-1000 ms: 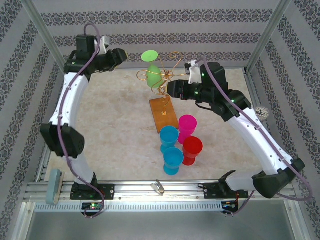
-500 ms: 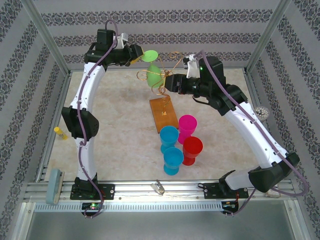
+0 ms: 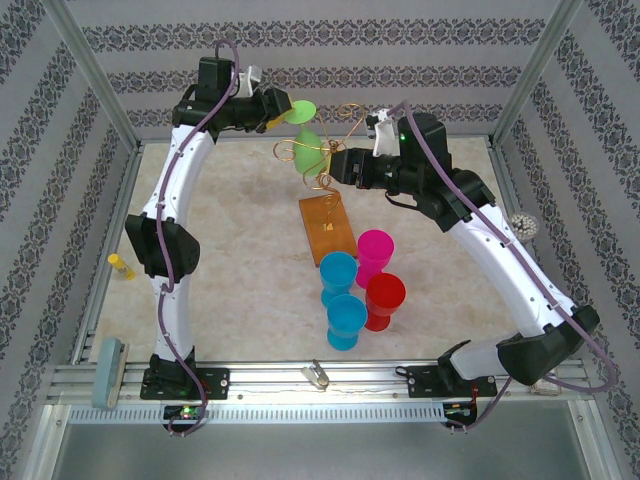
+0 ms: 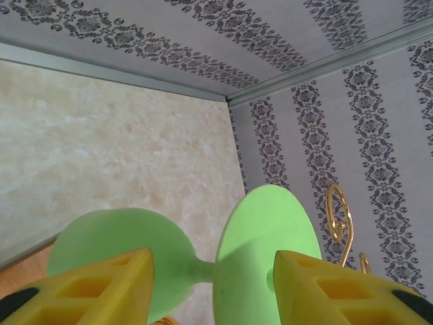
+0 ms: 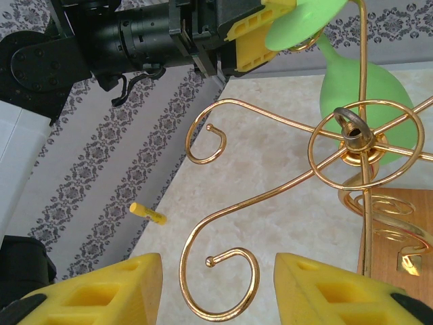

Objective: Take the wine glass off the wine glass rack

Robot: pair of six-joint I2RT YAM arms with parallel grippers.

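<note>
while the glass (image 4: 101, 237) hangs on the rack (image 3: 325, 228) just ahead of the nearer left claw (image 4: 211, 258), stem crosswise, its jaws stand apart, empty.

The overhead camera sits high behind the two arm bases. From well back it looks down and forward over the whole surface (image 3: 230, 250) to the papered back wall (image 3: 330, 40).

The left wrist camera rides just behind the left end effector (image 4: 213, 288). It sits very close to the green wine glass (image 4: 267, 247) and faces a corner where two walls meet.

The right wrist camera looks out over the right end effector (image 5: 216, 288), close to the gold rack (image 5: 353, 139). It faces across the surface toward the left arm (image 5: 135, 34).

All three views share the glass and the rack's curls.
</note>
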